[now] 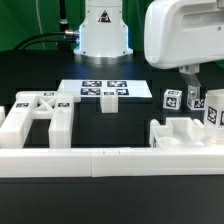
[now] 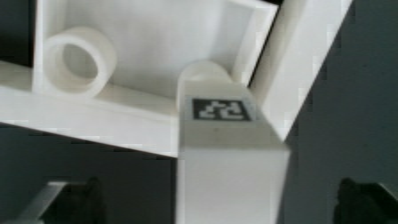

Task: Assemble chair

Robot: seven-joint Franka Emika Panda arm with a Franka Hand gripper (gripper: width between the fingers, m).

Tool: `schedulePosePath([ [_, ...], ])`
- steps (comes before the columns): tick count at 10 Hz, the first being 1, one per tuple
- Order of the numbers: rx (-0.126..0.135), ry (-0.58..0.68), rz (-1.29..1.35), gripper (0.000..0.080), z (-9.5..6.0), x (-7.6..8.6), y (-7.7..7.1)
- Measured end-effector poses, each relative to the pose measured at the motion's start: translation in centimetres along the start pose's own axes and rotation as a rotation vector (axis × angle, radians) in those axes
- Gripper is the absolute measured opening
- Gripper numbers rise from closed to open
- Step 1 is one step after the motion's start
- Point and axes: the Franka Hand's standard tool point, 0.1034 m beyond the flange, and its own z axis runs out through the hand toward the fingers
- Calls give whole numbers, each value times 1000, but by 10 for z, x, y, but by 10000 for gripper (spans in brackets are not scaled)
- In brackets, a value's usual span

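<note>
Black tabletop [image 1: 118, 128]; at the exterior view's right, gripper [image 1: 194, 98] hovers, jaws spread astride a tagged chair leg [image 2: 228, 160], likely lining up to grasp it.

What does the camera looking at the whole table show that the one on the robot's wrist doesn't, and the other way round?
Only the exterior view shows the wide scene: the robot's base, the marker board, a cross-braced chair part on that view's left, the border wall, and the gripper hanging over the parts on that view's right. Only the wrist view shows close detail of a round hole in a white panel. Both show glossy white pieces of the chair carrying black-and-white tags, like the tagged leg in the wrist view.
</note>
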Motion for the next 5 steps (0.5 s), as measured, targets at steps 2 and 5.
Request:
schedulePosePath([
  [2,-5,24,2,649,8,12,5],
  [5,-6,23,2,550,11,9,5],
])
